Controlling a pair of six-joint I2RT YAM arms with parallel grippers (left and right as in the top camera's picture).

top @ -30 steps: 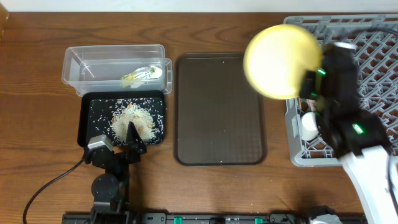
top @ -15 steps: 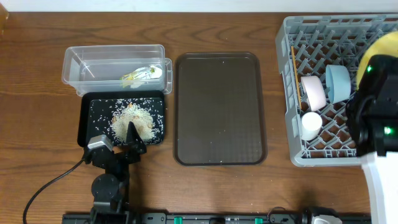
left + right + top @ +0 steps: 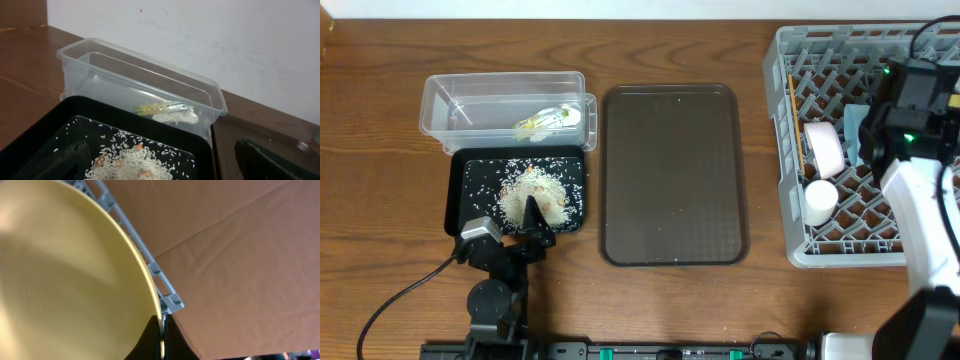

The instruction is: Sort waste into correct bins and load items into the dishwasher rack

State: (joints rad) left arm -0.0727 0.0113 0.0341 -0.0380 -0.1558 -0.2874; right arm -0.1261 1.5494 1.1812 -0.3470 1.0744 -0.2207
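Waste sits in the bins at left, dishes in the rack at right.

Crumpled green-yellow wrapper (image 3: 546,120) lies in the clear tub (image 3: 440,100), toward its right end. The tub touches the black tray (image 3: 460,205) just in front of it. Rice scraps (image 3: 531,194) are heaped mid-tray w/ loose grains scattered round. Grey lattice rack (image 3: 800,245) sits at table's right edge. Pink-white bowl (image 3: 823,147) stands on edge near rack's left side, w/ blue bowl (image 3: 853,130) just right of it, partly hidden. White cup (image 3: 819,201) is in front of the pink-white bowl. Chopsticks (image 3: 793,118) lie along the rack's left columns. Yellow plate (image 3: 65,280) is tilted by the rack's outer wall, rim pinched in right gripper (image 3: 161,339).
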